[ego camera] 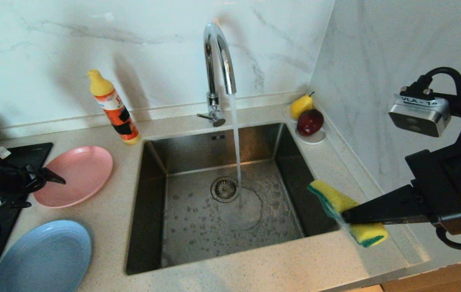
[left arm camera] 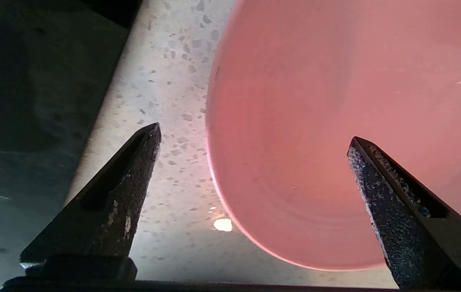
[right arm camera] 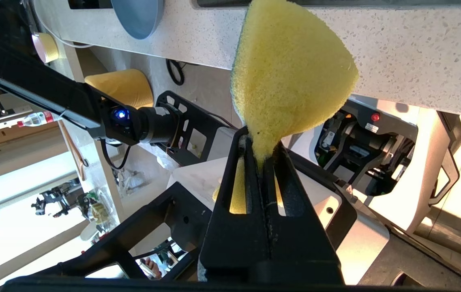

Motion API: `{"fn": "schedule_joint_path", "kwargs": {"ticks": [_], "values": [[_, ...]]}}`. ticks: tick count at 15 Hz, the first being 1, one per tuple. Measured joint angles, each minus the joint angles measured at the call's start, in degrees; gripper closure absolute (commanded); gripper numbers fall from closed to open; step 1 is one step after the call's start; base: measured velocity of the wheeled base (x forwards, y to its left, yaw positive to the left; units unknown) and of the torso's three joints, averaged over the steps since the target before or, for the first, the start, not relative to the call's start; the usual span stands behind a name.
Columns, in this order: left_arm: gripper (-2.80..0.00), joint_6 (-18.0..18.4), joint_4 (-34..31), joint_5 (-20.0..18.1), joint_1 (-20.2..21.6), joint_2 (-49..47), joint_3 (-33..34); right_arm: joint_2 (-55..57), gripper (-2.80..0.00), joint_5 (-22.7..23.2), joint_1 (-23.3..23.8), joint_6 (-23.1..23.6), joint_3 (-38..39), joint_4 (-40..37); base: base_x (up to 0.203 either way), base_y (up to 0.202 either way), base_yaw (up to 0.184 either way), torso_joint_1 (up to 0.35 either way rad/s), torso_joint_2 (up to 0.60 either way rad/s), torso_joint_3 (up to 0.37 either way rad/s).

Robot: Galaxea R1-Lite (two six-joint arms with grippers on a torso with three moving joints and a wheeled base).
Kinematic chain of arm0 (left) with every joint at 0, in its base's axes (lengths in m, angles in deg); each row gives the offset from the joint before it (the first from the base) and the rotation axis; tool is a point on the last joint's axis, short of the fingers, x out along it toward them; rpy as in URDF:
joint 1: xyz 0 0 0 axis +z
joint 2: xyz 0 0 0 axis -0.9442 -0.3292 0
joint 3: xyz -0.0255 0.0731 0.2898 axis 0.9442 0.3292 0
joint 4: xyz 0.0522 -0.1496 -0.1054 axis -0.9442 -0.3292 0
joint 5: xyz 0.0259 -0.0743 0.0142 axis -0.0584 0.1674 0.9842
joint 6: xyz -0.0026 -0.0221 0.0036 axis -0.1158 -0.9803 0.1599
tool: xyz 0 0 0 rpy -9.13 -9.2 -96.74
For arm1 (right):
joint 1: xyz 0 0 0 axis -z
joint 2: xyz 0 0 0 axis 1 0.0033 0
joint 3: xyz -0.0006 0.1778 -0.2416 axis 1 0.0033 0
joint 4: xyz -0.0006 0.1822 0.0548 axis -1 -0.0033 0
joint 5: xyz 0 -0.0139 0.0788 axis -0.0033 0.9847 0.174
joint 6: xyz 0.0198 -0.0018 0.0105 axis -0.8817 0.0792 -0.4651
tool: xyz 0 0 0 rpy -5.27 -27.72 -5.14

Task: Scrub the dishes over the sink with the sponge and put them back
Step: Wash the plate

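A pink plate lies flat on the counter left of the sink, and a light blue plate lies nearer the front edge. My left gripper hovers at the pink plate's left rim; in the left wrist view the left gripper stands open over the pink plate, holding nothing. My right gripper is shut on the yellow sponge over the sink's right front corner. The right gripper pinches the sponge flat. The teal bowl just shows at the head view's left edge.
Water runs from the chrome tap into the basin beside the drain. An orange soap bottle stands behind the pink plate. A pear and a dark red fruit sit on a white saucer at the back right.
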Motion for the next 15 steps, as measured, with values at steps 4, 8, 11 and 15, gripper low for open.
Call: {"fn": "schedule_joint_path", "kwargs": {"ticks": [4,8,11,15], "values": [[-2.8,-1.41,1.21,-1.77,0.0,-0.48,-0.21,-0.34,0.0,0.0,0.01,0.0,0.69,-0.01,0.0,0.0,0.0,0.0,0.0,0.0],[0.0,-1.71,1.21,-1.83,-0.01,-0.87,-0.44,-0.59,0.0,0.0,0.15,-0.06,0.91,-0.01,0.0,0.0,0.0,0.0,0.0,0.0],[0.0,-1.6,1.16,-1.41,0.0,-1.28,-0.6,-0.73,0.0,0.0,0.17,-0.03,0.94,-0.01,0.0,0.0,0.0,0.0,0.0,0.0],[0.0,-1.08,0.67,-0.74,0.07,-1.38,-1.85,-0.89,0.0,-0.01,0.11,-0.06,0.8,-0.01,0.0,0.0,0.0,0.0,0.0,0.0]]}}
